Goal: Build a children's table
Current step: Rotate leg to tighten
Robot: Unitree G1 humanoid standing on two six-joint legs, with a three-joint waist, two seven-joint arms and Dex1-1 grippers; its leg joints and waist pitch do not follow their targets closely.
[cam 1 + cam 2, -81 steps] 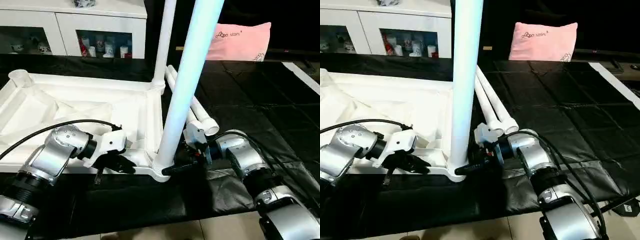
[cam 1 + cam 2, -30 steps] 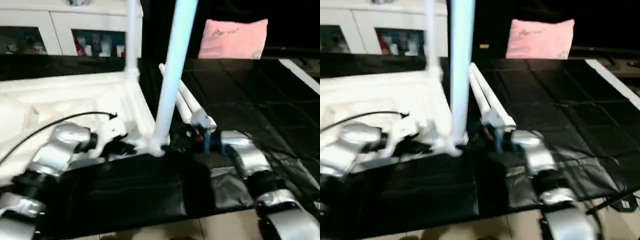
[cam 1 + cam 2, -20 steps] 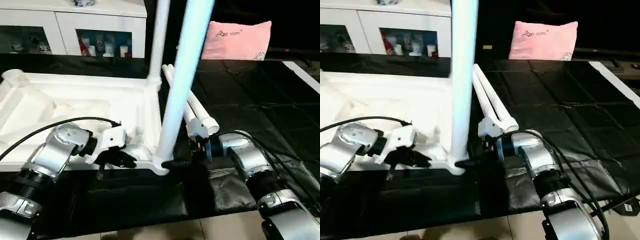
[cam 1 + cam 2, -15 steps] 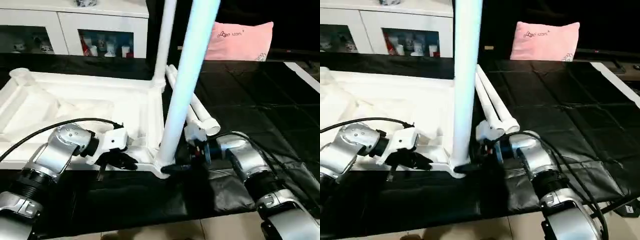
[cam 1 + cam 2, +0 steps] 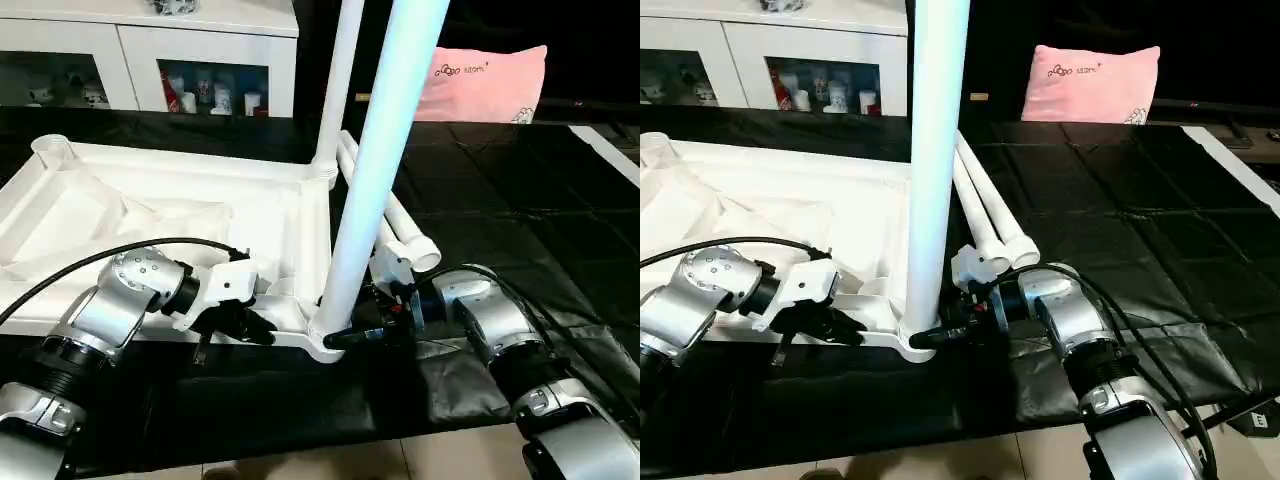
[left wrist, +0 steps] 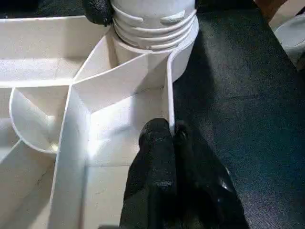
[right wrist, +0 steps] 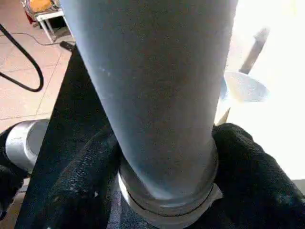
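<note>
The white tabletop (image 5: pixel 150 200) lies upside down on the black mat, ribs facing up. One white leg (image 5: pixel 375 170) stands upright in the near right corner socket (image 6: pixel 152 24). A second leg (image 5: pixel 340 80) stands in the far right corner. Two loose legs (image 5: pixel 400 225) lie on the mat just right of the tabletop. My left gripper (image 5: pixel 245 325) is shut on the tabletop's thin front rim wall, close to the near socket (image 6: pixel 167 131). My right gripper (image 5: pixel 345 338) reaches in from the right, its black pads (image 7: pixel 248 162) pressed on both sides of the near leg's base.
A white glass-doored cabinet (image 5: pixel 150 60) stands at the back left. A pink pillow (image 5: pixel 485 80) lies at the back right of the black mat (image 5: pixel 520 210). Tiled floor (image 5: pixel 350 460) shows at the mat's near edge. A black cable (image 5: pixel 90 265) loops over my left forearm.
The head camera shook and settled. My right gripper's fingers have closed in on the base of the near upright leg. The left gripper has kept its hold on the rim.
</note>
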